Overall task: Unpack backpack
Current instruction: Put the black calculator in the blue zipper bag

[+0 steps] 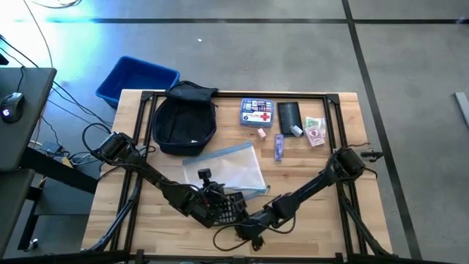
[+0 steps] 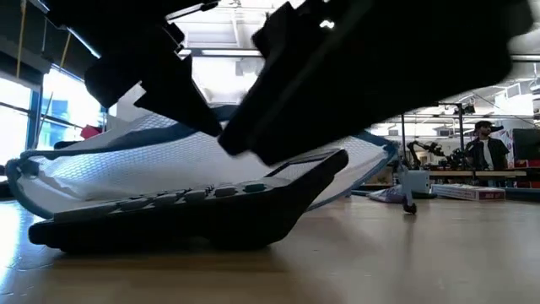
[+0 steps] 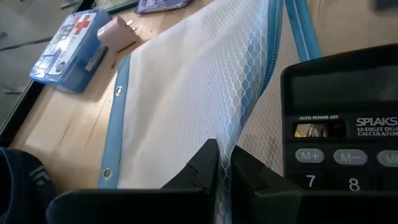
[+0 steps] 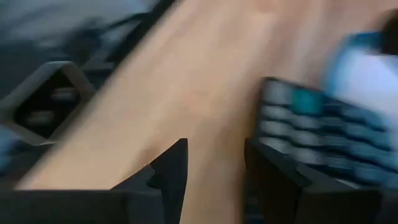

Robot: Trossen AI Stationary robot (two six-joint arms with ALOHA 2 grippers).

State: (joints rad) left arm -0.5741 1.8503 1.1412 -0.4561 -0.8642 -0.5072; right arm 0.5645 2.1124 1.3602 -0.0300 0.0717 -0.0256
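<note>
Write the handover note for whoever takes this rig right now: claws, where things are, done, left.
Left claw: shut on the edge of the white mesh zip pouch with blue trim, near the table's front.
Right claw: open, beside the black desk calculator, which lies partly on the pouch's front edge.
Dark navy soft fabric backpack: at the table's back left.
Done: first-aid box, pouch, calculator and small items are out.
Left: whether the backpack is empty cannot be seen.
</note>
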